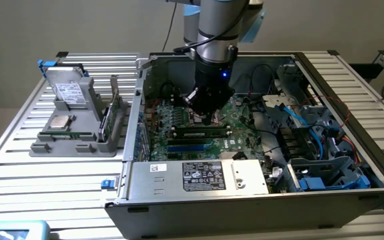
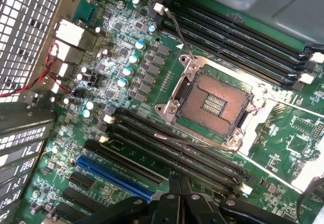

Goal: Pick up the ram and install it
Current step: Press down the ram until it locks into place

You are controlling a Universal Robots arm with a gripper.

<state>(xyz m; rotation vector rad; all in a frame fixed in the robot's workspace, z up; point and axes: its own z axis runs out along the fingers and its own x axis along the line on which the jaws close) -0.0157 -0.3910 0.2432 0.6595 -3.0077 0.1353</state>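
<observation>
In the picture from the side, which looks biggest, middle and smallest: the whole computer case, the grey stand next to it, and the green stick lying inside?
1. The computer case, by far the biggest.
2. The grey stand beside it.
3. The ram, a thin stick lying in a motherboard slot below the pincer.

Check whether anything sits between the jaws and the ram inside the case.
Nothing visible does. In the exterior view the ram lies along the black slots on the board, just below the tip of the gripper, whose jaws are shut. No cable or part crosses the short gap between them.
</observation>
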